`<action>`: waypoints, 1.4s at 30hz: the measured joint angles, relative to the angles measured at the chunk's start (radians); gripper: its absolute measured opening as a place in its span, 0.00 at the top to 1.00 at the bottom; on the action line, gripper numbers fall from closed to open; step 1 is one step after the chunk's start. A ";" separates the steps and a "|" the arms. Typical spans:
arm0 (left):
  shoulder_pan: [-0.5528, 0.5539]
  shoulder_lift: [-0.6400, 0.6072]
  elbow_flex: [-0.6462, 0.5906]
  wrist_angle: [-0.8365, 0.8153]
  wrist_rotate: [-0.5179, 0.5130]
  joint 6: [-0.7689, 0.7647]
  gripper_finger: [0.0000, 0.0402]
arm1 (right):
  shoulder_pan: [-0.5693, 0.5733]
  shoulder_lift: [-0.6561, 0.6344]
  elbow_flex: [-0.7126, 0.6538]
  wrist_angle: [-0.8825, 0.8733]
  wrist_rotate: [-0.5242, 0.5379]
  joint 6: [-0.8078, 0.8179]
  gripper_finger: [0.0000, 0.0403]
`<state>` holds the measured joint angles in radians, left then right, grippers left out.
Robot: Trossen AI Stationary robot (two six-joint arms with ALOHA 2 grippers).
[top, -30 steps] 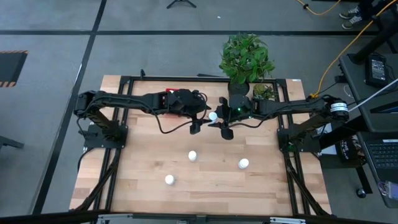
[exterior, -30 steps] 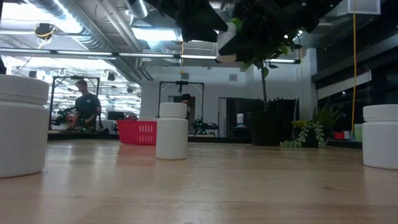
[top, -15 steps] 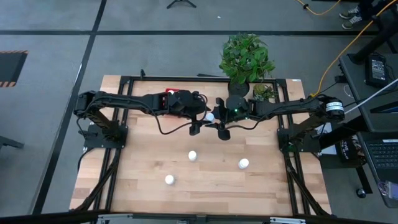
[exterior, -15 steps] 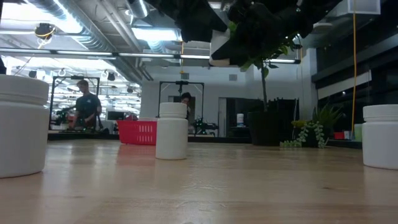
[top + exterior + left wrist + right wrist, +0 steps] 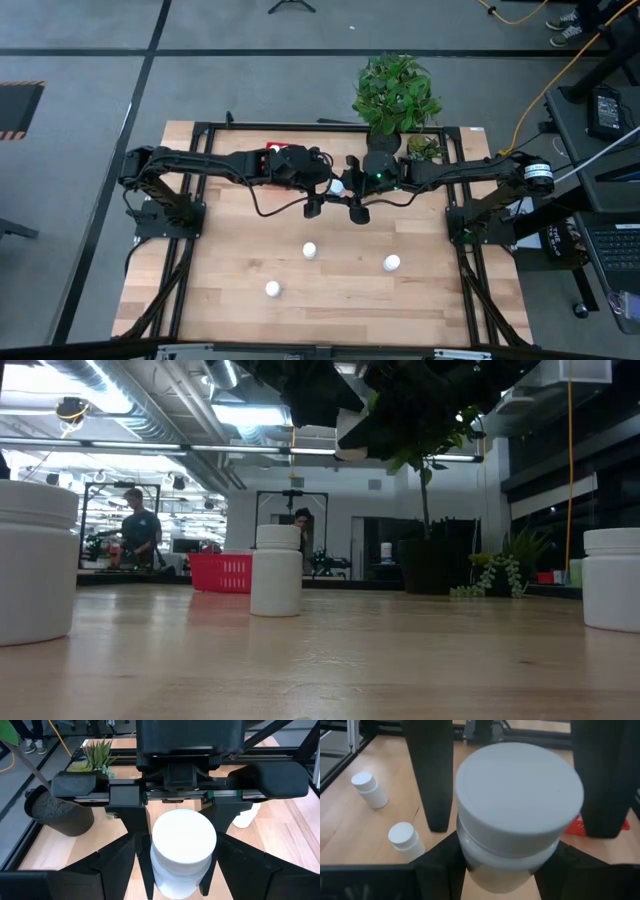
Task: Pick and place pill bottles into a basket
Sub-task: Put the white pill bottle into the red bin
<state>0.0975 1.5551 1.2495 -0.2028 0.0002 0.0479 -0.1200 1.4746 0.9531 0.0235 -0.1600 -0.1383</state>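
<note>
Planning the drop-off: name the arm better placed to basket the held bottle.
Left. The red basket sits beside that arm, and the left gripper stands open around the pill bottle the right gripper holds.

free: front table around 3 bottles (image 5: 311, 250) | blocked: rear, plant pot (image 5: 383, 140), basket (image 5: 276, 149)

The left gripper (image 5: 322, 196) and right gripper (image 5: 345, 197) meet in the air. The left one's fingers are spread wide. The right one's fingers squeeze something.
</note>
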 joint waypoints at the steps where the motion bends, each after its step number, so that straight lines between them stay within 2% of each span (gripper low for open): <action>1: 0.000 0.000 0.000 0.001 0.000 0.000 0.35 | 0.000 0.000 0.000 -0.006 0.000 -0.001 0.57; 11: -0.008 0.000 0.000 0.014 0.003 0.018 0.36 | 0.000 0.000 0.000 -0.007 0.000 -0.002 0.57; 20: -0.011 -0.002 0.000 0.009 0.034 0.018 0.54 | 0.000 0.000 0.000 -0.007 -0.005 -0.002 0.57; 25: -0.011 -0.002 0.000 0.004 0.034 0.018 0.59 | 0.000 0.000 0.000 -0.007 -0.004 -0.002 0.57; 37: -0.011 -0.002 0.000 -0.020 0.021 0.038 0.61 | 0.000 0.000 0.000 -0.007 0.002 -0.005 0.57; 42: -0.012 -0.008 0.000 -0.029 0.022 0.055 0.61 | 0.000 0.000 0.000 -0.008 0.002 -0.016 0.51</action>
<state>0.0856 1.5468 1.2495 -0.2317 0.0223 0.1029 -0.1202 1.4746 0.9531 0.0156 -0.1579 -0.1542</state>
